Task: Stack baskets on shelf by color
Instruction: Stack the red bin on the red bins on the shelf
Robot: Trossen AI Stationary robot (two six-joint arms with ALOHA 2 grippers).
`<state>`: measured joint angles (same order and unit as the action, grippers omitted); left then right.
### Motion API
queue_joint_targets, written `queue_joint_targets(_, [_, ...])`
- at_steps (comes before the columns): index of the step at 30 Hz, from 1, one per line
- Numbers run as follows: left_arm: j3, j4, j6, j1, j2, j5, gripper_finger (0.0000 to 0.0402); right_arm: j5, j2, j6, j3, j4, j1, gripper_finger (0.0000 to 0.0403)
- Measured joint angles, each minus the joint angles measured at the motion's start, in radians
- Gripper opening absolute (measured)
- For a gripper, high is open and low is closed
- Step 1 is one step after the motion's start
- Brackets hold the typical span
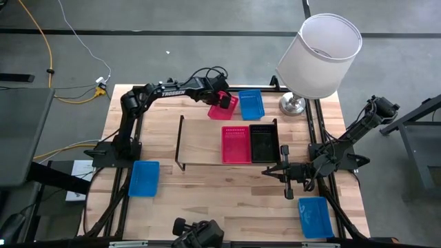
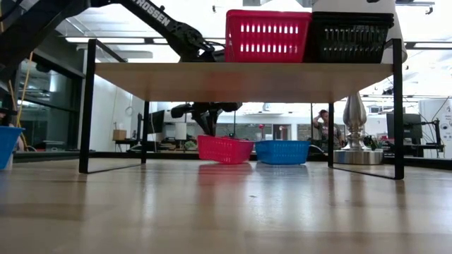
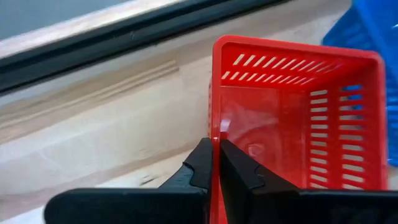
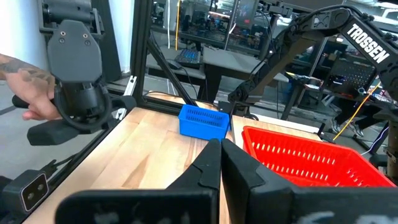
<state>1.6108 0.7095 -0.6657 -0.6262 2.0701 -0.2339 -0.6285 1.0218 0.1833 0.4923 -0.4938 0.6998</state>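
Note:
A red basket sits on the table behind the shelf, next to a blue basket. My left gripper reaches over the shelf's far side and is shut on the red basket's wall. On the shelf top stand another red basket and a black basket, side by side at its right end. A further blue basket lies on the table at the near left, and one more at the near right. My right gripper hovers shut in front of the shelf's right end, holding nothing. My left gripper pinches one upright wall of the red basket at its rim, one finger inside the basket and one outside. The fingers slant down from the table's left. In the low view the basket looks slightly tilted, its held side higher, low over the table.
A table lamp with a white shade stands at the far right corner, its base close to the blue basket. A person's hand shows beyond the table's near edge, beside a camera mount.

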Motion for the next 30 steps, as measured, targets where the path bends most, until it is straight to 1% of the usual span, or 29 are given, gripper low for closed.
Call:
queue_joint_targets(7, [0.000, 0.005, 0.033, 0.000, -0.023, -0.005, 0.0005, 0.000, 0.000, -0.003, 0.000, 0.000, 0.000, 0.0000])
queue_joint_targets(13, [0.000, -0.049, 0.034, 0.021, -0.083, -0.030, 0.0005, 0.000, 0.000, -0.021, 0.000, 0.001, 0.000, 0.0000])
queue_joint_targets(17, [0.000, -0.093, 0.033, 0.037, -0.164, -0.088, 0.0005, 0.000, 0.000, -0.025, 0.000, 0.003, 0.000, 0.0000])
queue_joint_targets(24, [0.000, -0.106, 0.064, 0.052, -0.352, -0.189, 0.0005, 0.000, 0.000, -0.022, 0.000, 0.007, 0.000, 0.0000])
queue_joint_targets(27, [0.000, -0.102, 0.109, 0.086, -0.439, -0.226, 0.0005, 0.000, 0.000, -0.022, 0.000, 0.008, 0.000, 0.0000])
queue_joint_targets(30, [0.001, -0.096, 0.155, 0.138, -0.514, -0.227, 0.0005, 0.000, 0.000, -0.022, 0.000, 0.008, 0.000, 0.0000])
